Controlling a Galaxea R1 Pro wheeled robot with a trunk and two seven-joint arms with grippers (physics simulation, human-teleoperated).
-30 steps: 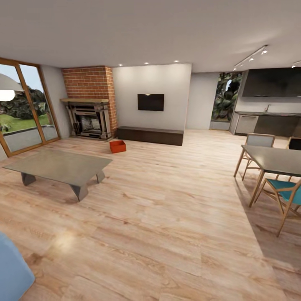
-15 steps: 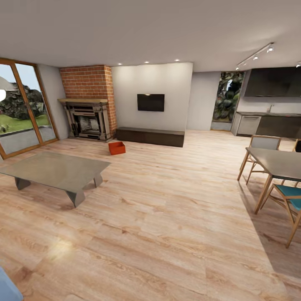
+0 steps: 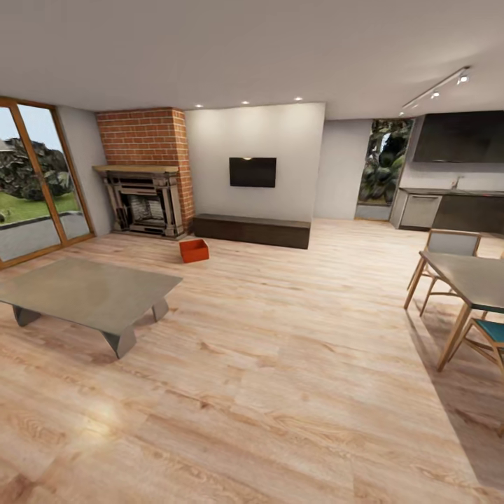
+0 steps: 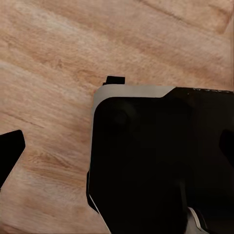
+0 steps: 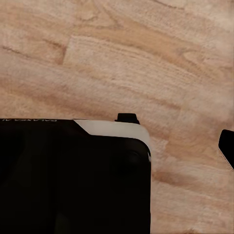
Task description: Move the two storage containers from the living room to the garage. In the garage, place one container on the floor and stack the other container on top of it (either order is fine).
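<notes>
One orange-red storage container (image 3: 194, 250): left of centre on the living room's wood-plank flooring (image 3: 280, 364), between brick fireplace (image 3: 143, 171) and low dark cabinet (image 3: 252, 230). Second container unseen. Fingers' spread on both arms: cannot tell; wrist views blocked by dark housing.

One storage container (image 3: 194, 250) shows left of centre in the head view: a small orange-red rectangular tub, open-topped and upright, turned slightly askew. It sits on the light wood-plank flooring (image 3: 280, 364) of the living room, near the red-brick fireplace (image 3: 145, 171) and just before the left end of the long dark low cabinet (image 3: 252, 230).
</notes>
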